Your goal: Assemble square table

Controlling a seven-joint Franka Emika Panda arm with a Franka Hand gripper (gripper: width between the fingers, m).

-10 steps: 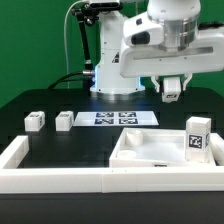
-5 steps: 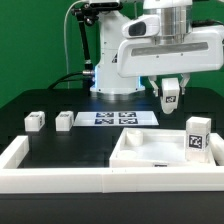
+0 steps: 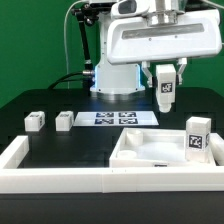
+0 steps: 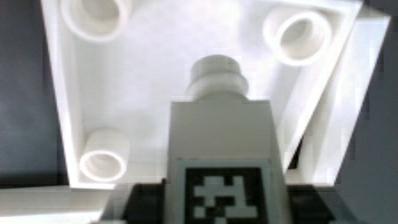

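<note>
My gripper [image 3: 165, 88] is shut on a white tagged leg block [image 3: 165, 90] and holds it upright in the air above the back right part of the table. In the wrist view the held leg [image 4: 222, 140] fills the middle, its round peg end toward the white tabletop panel [image 4: 178, 40] below, which shows round sockets at its corners. The tabletop panel [image 3: 150, 152] lies at the front on the exterior view's right. Another leg block [image 3: 196, 137] stands upright on its right side. Two small leg blocks [image 3: 35, 121] [image 3: 66, 120] lie on the left.
The marker board [image 3: 118, 118] lies flat at the middle back. A long white rail [image 3: 60, 180] borders the front and left of the black surface. The robot base [image 3: 115, 75] stands behind.
The gripper has risen and turned with the leg block; the block now hangs upright, slightly farther to the exterior view's left. The other parts have not moved.
</note>
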